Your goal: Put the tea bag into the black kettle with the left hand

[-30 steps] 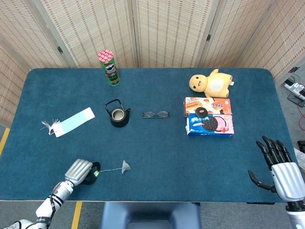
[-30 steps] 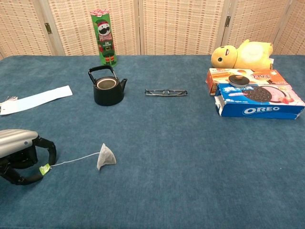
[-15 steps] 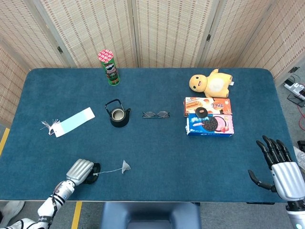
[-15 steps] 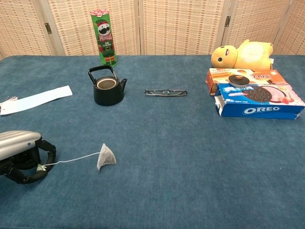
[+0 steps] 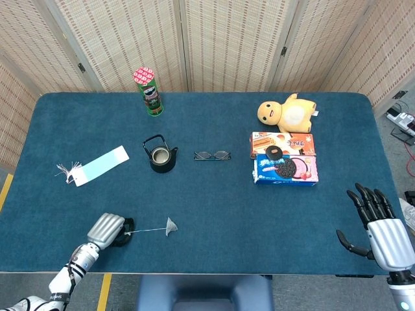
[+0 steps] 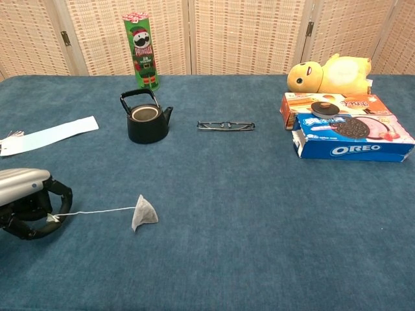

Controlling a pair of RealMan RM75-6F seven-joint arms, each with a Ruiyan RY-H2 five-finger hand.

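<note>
Showing an early stage of the task: the tea bag point(image 6: 144, 213) is lying on the blue bench point(image 5: 214, 214) in the lower left of the frame, not yet lifted, and the black kettle point(image 5: 160, 156) is standing well apart from it, higher in the frame, lidless with its mouth open upward. The left hand point(image 6: 26, 202) is resting at the lower-left edge of the bench with its dark fingers curled in around the far end of the tea bag's string point(image 6: 97, 211); the fingers appear to be pinching the tag, though the tag itself is only partly visible between them, so the hold is a judgement rather than a certainty. Lifting, carrying to the kettle and lowering the bag through the mouth are all remaining. The right hand point(image 5: 376, 227) is hovering at the lower right of the head view, fingers spread and holding nothing.

The string is running nearly level across the frame, from the hand at left to the bag at right, and this is forming the long axis of the assembly. The bag itself is sitting as a small pyramid, its apex pointing up and toward the hand.
</note>
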